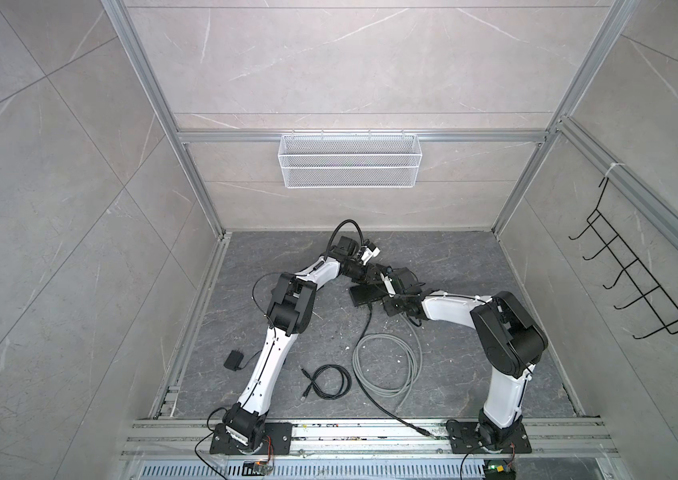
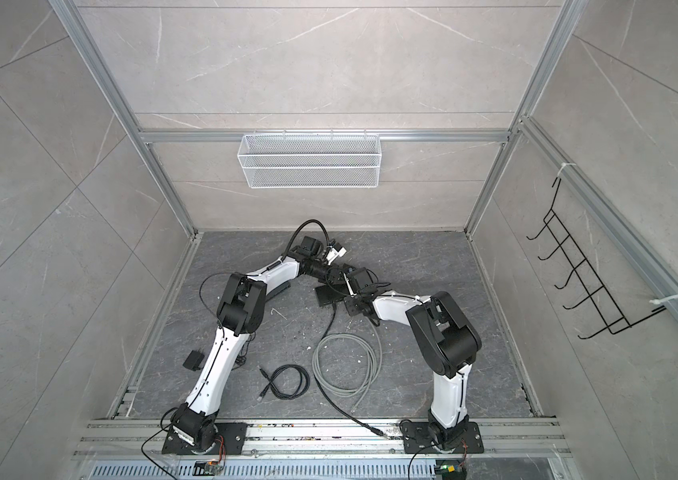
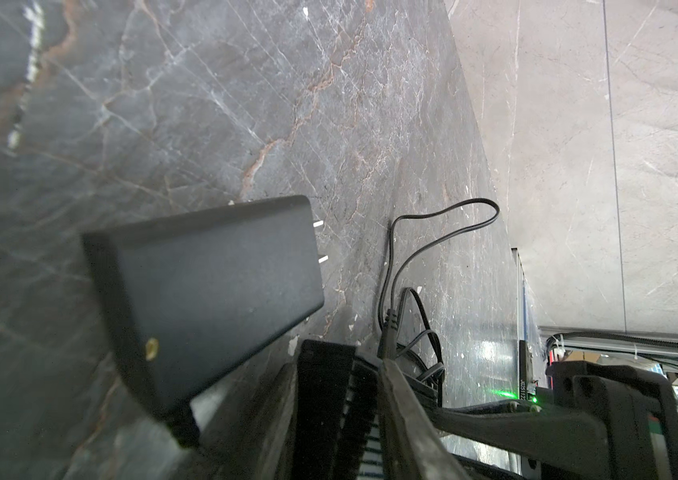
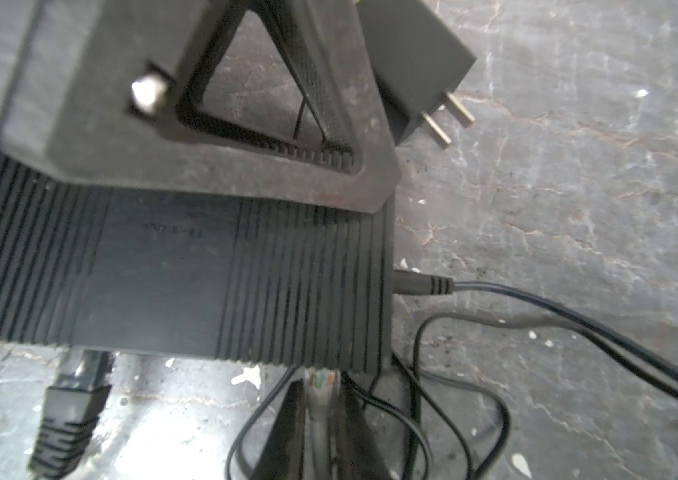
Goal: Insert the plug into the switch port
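The switch (image 4: 171, 274) is a flat black ribbed box lying mid-table in both top views (image 1: 366, 296) (image 2: 329, 296). My left gripper (image 3: 341, 374) is shut on its ribbed edge (image 3: 329, 399), and one of its fingers (image 4: 246, 124) lies over the top of the box. My right gripper (image 4: 320, 390) is shut on the clear plug (image 4: 321, 380), whose coloured wires show. The plug's tip sits right at the port side's rim; how deep it sits I cannot tell. In a top view both grippers meet at the switch (image 1: 374, 272) (image 1: 387, 297).
A black network plug (image 4: 71, 399) and a barrel power plug (image 4: 420, 284) sit in the switch. A black power adapter (image 3: 204, 291) with prongs lies beside it. A grey cable coil (image 1: 387, 361), a black cable coil (image 1: 329, 380) and another adapter (image 1: 234, 359) lie nearer the front.
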Motion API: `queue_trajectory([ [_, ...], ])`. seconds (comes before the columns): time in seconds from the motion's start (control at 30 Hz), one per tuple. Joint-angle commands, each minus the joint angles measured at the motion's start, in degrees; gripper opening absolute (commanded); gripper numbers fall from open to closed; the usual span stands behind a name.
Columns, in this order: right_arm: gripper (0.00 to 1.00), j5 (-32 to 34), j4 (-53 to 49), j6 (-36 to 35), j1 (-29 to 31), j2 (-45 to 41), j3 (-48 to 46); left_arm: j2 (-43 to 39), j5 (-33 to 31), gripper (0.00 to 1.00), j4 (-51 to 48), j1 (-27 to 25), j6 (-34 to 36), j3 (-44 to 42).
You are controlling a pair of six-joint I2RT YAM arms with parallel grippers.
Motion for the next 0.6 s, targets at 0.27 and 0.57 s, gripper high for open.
queue_trajectory([
  [0.27,0.13,-2.07,6.16,-2.22,-1.17,6.22,10.94,1.62,10.15,0.33,-4.17,-5.35,-4.18,-3.63],
  [0.57,0.15,-4.11,8.07,-3.43,-1.70,6.55,13.76,1.19,9.90,0.32,-5.29,-5.33,-2.65,-4.62],
])
